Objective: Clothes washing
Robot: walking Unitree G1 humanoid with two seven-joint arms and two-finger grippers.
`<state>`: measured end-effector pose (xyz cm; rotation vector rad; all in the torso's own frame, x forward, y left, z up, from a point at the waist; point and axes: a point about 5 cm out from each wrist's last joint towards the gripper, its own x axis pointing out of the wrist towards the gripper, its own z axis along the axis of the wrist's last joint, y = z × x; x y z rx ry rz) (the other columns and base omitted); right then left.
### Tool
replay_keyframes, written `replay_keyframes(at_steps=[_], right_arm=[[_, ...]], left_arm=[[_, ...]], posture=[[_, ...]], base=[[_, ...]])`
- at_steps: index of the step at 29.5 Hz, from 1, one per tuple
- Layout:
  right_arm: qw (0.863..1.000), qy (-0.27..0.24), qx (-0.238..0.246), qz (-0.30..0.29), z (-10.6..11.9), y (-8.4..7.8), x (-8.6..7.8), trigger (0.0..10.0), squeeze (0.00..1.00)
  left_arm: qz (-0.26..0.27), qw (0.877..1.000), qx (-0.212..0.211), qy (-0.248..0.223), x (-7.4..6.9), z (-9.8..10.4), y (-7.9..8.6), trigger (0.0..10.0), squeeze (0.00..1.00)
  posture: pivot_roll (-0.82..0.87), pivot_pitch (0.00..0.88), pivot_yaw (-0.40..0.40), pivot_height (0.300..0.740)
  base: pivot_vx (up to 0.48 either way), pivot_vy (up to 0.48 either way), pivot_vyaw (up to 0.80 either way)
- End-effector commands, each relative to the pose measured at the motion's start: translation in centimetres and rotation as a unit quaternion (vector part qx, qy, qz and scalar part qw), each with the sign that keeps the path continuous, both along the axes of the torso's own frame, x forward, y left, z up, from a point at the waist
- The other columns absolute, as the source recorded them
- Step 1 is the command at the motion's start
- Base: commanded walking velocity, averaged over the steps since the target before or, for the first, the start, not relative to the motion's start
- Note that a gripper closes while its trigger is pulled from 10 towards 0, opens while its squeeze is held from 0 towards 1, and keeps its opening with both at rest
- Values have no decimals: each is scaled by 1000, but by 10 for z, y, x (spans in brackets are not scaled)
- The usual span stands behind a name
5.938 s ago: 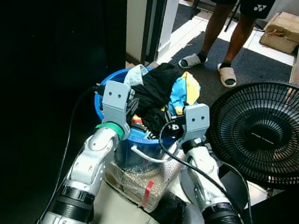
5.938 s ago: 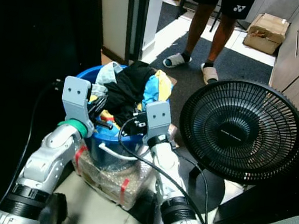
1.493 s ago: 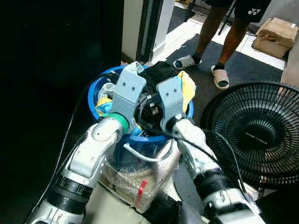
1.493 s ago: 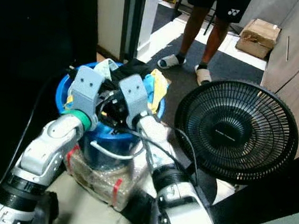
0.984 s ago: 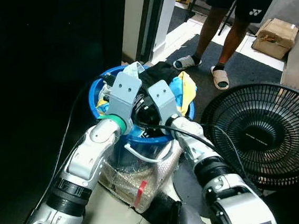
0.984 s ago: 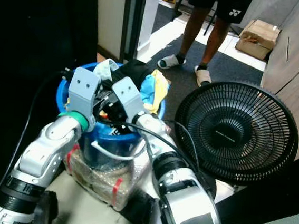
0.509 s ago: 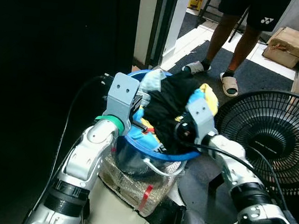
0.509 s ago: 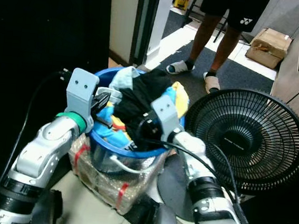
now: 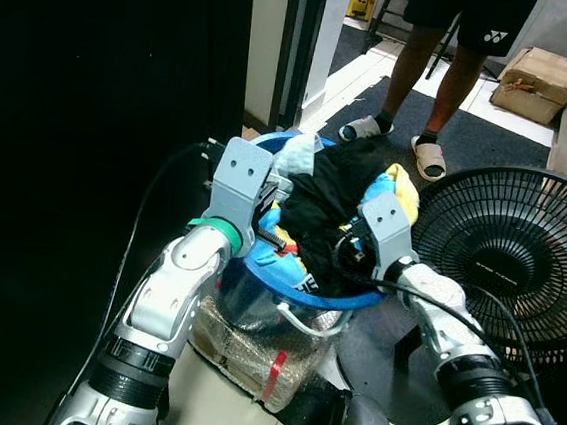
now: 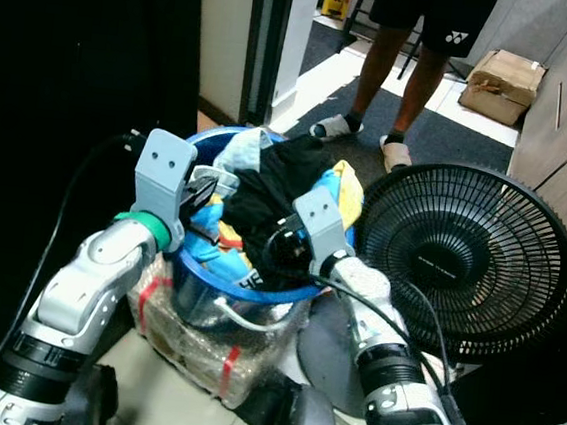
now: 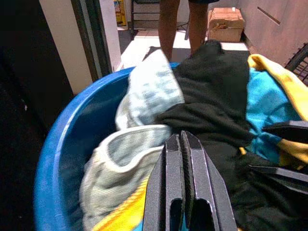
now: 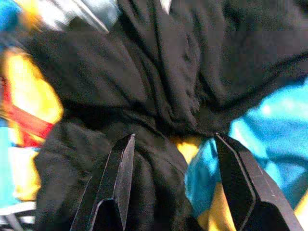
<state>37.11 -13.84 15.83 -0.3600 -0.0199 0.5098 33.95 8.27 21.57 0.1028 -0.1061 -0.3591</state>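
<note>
Silver arms (image 9: 170,292), black cables (image 9: 136,229)

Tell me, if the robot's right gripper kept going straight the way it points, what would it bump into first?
Most likely the black garment. The right gripper has its fingers spread open and aims right at that dark cloth heaped in the blue basin. Turquoise and yellow clothes lie just off to one side.
</note>
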Motion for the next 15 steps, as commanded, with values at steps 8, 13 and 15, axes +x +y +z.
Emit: replay_keyframes(at_steps=[8, 13, 15], right_arm=[[993, 100, 50, 39, -32, 13, -10, 10000, 0], [986, 153, 46, 35, -50, 22, -12, 10000, 0], [986, 160, 36, 29, -54, 24, -12, 10000, 0]], left_arm=[[1, 1000, 2, 10, 0, -5, 0, 10000, 0], [4, 1000, 2, 10, 0, -5, 1, 10000, 0], [5, 1000, 3, 11, 0, -5, 1, 10000, 0]], posture=[[155, 94, -14, 480], [155, 94, -14, 480], [155, 94, -14, 480]], base=[[0, 0, 0], [0, 0, 0], [0, 0, 0]])
